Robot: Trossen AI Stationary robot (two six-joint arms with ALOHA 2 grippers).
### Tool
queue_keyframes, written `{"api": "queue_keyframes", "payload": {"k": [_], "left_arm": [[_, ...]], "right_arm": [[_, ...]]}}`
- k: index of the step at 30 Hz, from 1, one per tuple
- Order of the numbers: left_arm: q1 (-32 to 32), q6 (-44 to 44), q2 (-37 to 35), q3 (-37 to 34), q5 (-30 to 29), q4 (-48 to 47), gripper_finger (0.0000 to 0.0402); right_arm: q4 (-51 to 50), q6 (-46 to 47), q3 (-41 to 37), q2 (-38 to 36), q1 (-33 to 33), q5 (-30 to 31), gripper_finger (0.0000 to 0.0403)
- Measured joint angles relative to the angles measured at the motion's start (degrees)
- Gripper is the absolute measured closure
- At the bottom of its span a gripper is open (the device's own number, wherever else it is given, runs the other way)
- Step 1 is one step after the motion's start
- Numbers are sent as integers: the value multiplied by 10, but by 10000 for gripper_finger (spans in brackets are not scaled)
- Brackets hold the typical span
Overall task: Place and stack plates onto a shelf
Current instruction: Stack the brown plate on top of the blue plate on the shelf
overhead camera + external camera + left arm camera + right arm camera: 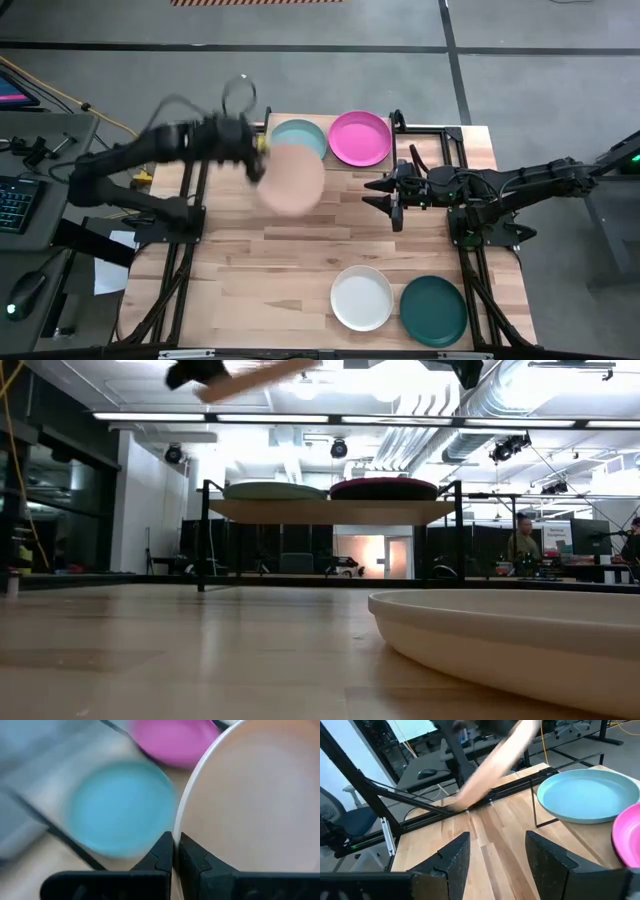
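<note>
Pinched shut on the rim of the peach plate [250, 800], the left gripper [176, 851] held it tilted in the air just off the shelf's [330, 165] front edge, beside 2 plates there. It looked light, stiff and slick; the rim suited a grip. Near that shelf the right gripper [492, 852] waited, open, empty.

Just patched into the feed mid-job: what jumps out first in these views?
The peach plate jumps out first: the left gripper holds it by the rim in the air, tilted, beside the shelf. On the shelf the light blue plate and the pink plate lie side by side. The right gripper waits open and empty nearby, and the white plate and dark teal plate lie at the table's near edge.
</note>
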Motion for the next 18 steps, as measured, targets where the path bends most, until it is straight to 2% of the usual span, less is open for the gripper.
{"api": "queue_keyframes", "payload": {"k": [4,8,14,18], "left_arm": [[133,76,77,99,-8,-2,400],[226,81,163,147,57,-7,400],[284,60,248,155,178,-20,401],[290,64,271,155,194,-47,401]], "right_arm": [[0,2,0,0,0,11,231],[0,6,0,0,0,11,231],[-8,21,0,0,0,11,231],[-26,24,0,0,0,11,231]]}}
